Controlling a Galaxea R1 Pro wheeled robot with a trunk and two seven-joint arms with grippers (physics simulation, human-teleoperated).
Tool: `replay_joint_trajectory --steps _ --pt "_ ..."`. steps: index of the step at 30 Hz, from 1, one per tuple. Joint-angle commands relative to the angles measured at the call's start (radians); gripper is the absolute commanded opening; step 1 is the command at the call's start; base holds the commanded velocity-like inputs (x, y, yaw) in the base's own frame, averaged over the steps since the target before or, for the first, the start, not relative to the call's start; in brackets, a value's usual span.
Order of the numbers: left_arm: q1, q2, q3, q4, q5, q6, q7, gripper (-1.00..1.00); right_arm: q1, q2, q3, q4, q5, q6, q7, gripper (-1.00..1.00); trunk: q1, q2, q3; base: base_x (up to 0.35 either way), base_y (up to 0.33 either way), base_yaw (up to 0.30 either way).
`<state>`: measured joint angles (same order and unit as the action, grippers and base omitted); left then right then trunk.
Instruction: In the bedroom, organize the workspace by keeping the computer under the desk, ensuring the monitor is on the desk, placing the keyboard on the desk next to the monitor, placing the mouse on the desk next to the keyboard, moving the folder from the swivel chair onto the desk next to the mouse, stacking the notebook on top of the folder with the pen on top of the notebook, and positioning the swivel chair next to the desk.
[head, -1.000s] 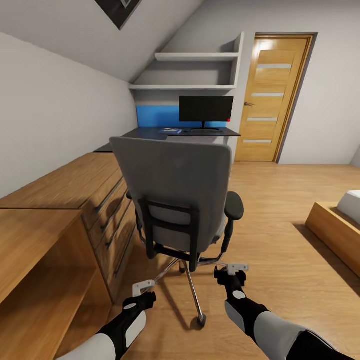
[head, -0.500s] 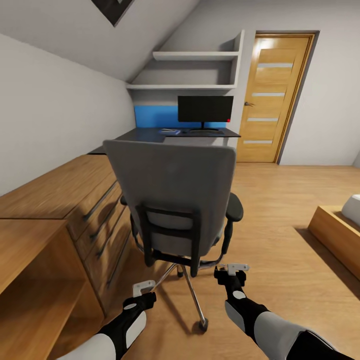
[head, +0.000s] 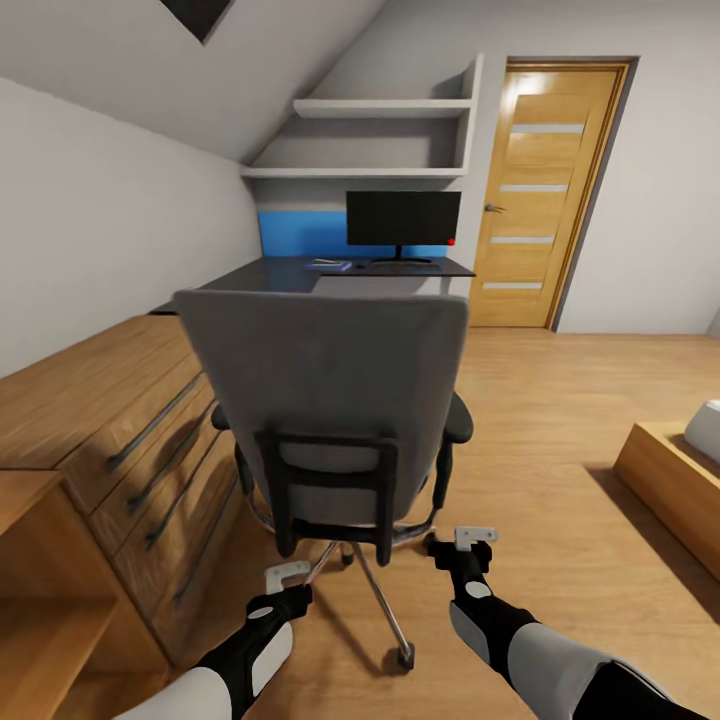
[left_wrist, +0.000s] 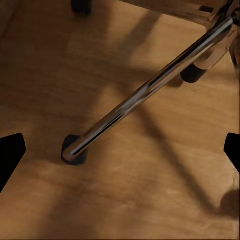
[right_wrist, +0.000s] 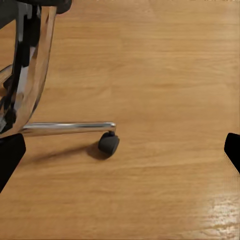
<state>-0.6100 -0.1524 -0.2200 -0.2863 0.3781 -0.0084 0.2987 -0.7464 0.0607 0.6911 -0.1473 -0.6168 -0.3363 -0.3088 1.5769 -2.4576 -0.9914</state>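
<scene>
Swivel chair (head: 330, 400) faces the desk (head: 300, 272) — both arms low behind it.

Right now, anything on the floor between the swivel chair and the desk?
Nothing visible. The swivel chair sits back-on to the head camera, with the desk straight beyond it and the wooden dresser alongside, off the direct line. The chair's back hides the floor just ahead of it, so that stretch can't be checked.
</scene>
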Motion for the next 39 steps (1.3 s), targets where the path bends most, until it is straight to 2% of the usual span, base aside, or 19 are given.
replay_joint_trajectory --steps 1,12,23,39 --pt "-0.001 0.0 -0.009 -0.001 0.008 -0.001 0.007 1.0 -0.001 0.0 0.008 0.0 -0.007 -0.003 -0.004 1.0 0.0 0.0 -0.001 0.111 -0.1 0.0" --pt "-0.001 0.0 -0.009 -0.001 0.008 0.0 0.007 1.0 0.0 0.001 0.008 -0.001 -0.006 -0.003 -0.004 1.0 0.0 0.0 -0.001 0.003 -0.012 0.0" --pt "-0.001 0.0 -0.009 -0.001 0.008 0.001 0.007 1.0 -0.001 0.005 0.01 -0.001 -0.007 -0.003 -0.004 1.0 0.0 0.0 -0.001 -0.203 0.0 0.0" --pt "-0.001 0.002 -0.009 0.0 0.008 0.001 0.008 1.0 -0.001 0.007 0.011 -0.001 -0.007 -0.003 -0.004 1.0 0.0 0.0 -0.001 -0.018 0.0 0.0"
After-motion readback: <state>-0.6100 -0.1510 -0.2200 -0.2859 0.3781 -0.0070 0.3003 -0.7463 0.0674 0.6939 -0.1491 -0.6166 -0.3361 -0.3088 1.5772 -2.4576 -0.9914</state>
